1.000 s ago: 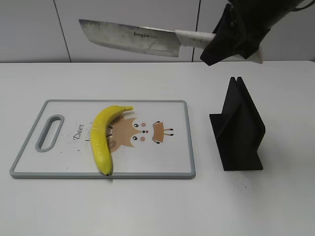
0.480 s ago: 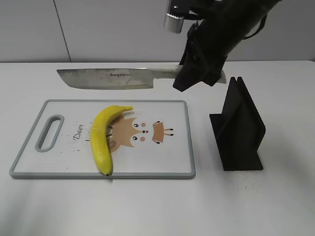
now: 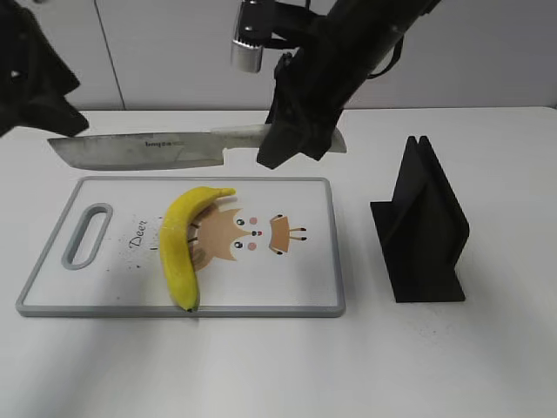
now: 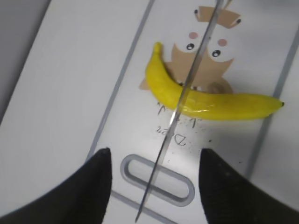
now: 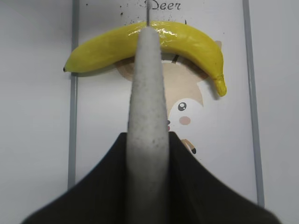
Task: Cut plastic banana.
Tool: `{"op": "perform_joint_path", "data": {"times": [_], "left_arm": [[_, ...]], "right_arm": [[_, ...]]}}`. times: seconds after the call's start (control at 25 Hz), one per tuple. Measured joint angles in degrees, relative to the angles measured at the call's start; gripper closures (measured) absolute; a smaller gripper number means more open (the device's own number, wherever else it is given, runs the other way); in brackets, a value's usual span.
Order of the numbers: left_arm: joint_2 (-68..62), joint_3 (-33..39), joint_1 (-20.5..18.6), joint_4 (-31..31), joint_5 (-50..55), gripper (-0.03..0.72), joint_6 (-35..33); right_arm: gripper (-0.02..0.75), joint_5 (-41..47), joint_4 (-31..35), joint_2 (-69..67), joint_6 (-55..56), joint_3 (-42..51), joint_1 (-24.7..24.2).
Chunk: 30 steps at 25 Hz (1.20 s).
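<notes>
Two robot arms work over a white table (image 3: 487, 366). Gripped around the pale handle of a cleaver (image 3: 144, 150), the right gripper (image 3: 296, 139) holds the broad steel blade level and edge-down above a cutting board (image 3: 305, 287), apparently to present it to the left gripper. In the right wrist view the handle runs straight out from the closed jaws and crosses the middle of the plastic banana (image 5: 149, 42), which suggests the cut is aimed at the fruit's midsection. This bright yellow banana lies flat on the left half of the board, its stem pointing toward the back and its dark tip near the front edge, over a printed cartoon deer. At the upper left, the left gripper (image 4: 154, 186) hangs with its two dark fingers spread wide and holding nothing; its camera looks down past the thin blade edge to the fruit, perhaps ready to take hold of the blade. Right of the board, well apart from it, stands a black knife stand (image 3: 422, 231), empty. Pale grey wall panels close off the space behind the table.
</notes>
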State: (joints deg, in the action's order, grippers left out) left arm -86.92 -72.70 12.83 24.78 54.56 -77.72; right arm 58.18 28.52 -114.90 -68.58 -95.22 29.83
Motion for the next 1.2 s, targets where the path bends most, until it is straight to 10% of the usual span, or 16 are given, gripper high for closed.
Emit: {"op": "perform_joint_path", "data": {"times": [0.36, 0.76, 1.2], "left_arm": [[-9.7, -0.7, 1.5, -0.5, -0.3, 0.21, -4.1], [-10.8, -0.6, 1.5, -1.2, -0.7, 0.606, -4.3], [-13.0, -0.5, 1.5, -2.1, -0.4, 0.638, -4.3]], "right_arm": [[0.556, -0.2, 0.1, -1.7, -0.9, 0.0, 0.0], [0.556, 0.5, 0.1, -2.4, -1.1, -0.1, 0.0], [0.556, 0.5, 0.1, -2.4, -1.1, -0.1, 0.0]]}}
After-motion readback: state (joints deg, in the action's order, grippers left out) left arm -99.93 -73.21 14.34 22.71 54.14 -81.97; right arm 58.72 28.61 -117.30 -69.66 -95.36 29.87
